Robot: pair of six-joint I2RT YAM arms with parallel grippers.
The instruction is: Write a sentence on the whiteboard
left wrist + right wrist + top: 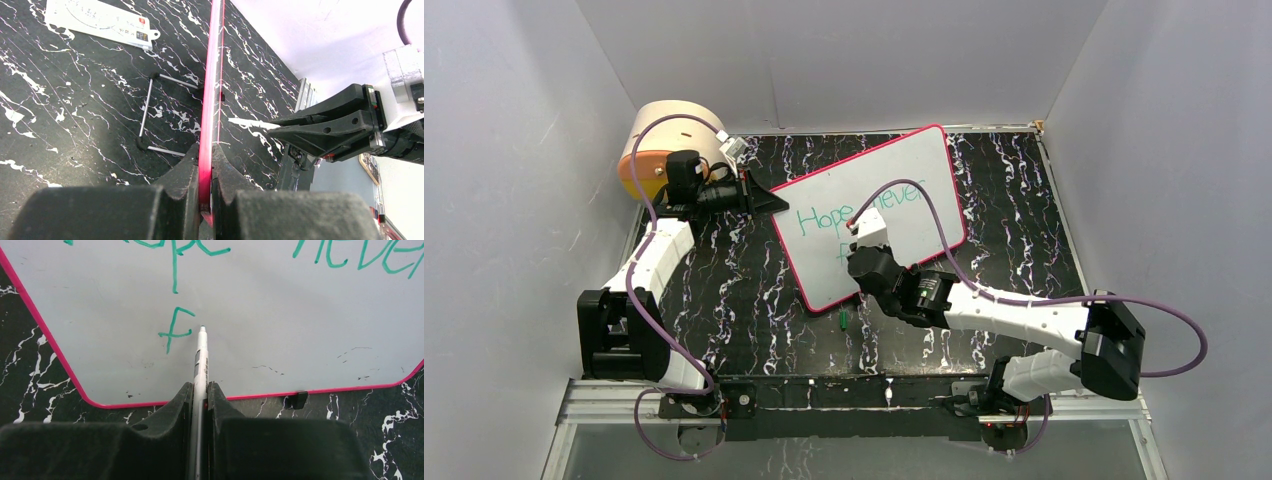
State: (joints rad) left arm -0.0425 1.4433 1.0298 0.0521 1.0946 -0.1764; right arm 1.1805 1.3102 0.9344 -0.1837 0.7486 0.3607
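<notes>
The whiteboard [904,180] with its pink-red rim stands propped up on the black marbled table. Teal writing on it reads "Hope never" [819,218] and, below, a lone "f" [174,330]. My left gripper [769,203] is shut on the board's left rim [209,100], which runs edge-on between its jaws. My right gripper [867,245] is shut on a white pen [201,365]. The pen tip rests on or just above the board, right of the "f". The board fills the right wrist view [280,330].
A round tan and orange object [669,145] stands at the back left behind the left arm. A white printed card [97,22] and a thin wire stand [150,110] lie on the table. A small green cap [843,321] lies below the board. Grey walls enclose the table.
</notes>
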